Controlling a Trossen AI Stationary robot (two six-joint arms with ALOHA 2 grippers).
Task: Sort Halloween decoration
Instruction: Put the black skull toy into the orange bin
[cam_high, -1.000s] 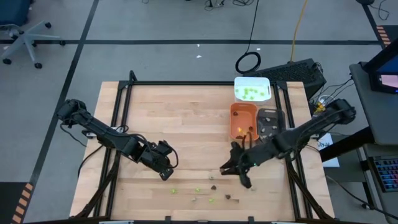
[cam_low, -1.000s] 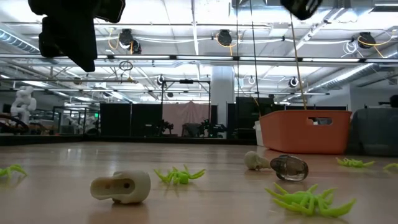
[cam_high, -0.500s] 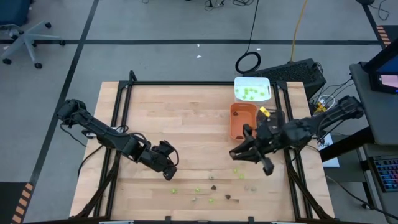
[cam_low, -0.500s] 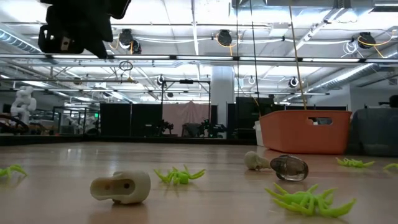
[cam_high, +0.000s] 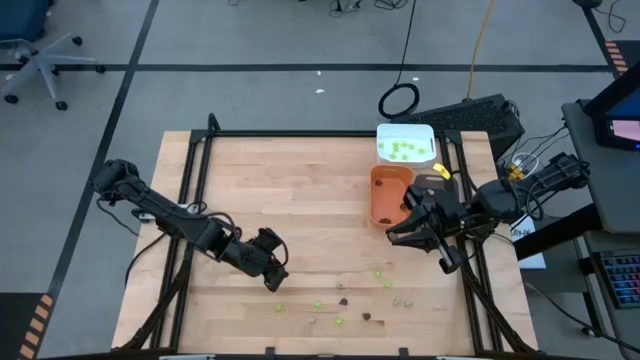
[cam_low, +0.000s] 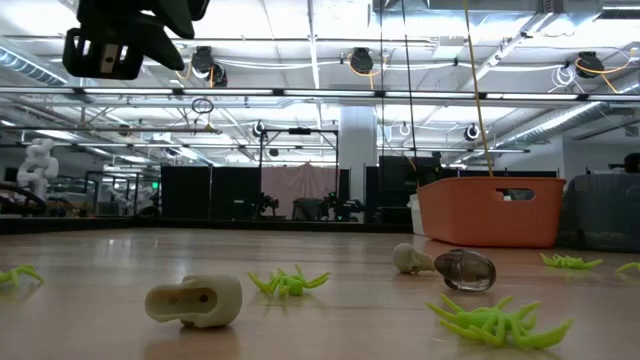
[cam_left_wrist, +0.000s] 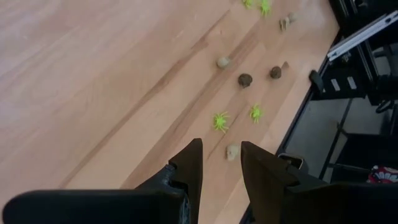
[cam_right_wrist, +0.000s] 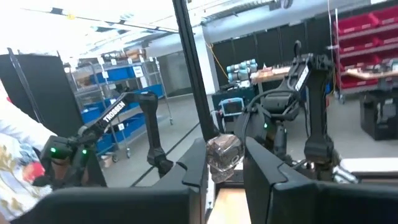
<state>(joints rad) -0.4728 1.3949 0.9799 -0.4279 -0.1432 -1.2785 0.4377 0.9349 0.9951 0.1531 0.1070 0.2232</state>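
Beside the orange tray (cam_high: 390, 192), table's right side: right gripper (cam_high: 398, 231), raised, fingers pinched on one translucent piece (cam_right_wrist: 222, 153). Grey tray (cam_high: 432, 187) just right of the orange; white tray (cam_high: 405, 143), holding green pieces, past both.

Front edge of the table (cam_high: 300, 200): remaining decoration scattered — lime-green spiders (cam_left_wrist: 221, 120), brown pieces (cam_left_wrist: 245, 79), pale pieces (cam_left_wrist: 232, 151).

Left gripper (cam_left_wrist: 219, 163): hovering above this scatter, fingers narrowly parted, empty.

Risks, as judged: the translucent piece is small and held by the fingertips alone, so a jolt could drop it. Trays adjoin, so a release off centre could land it in the wrong one.
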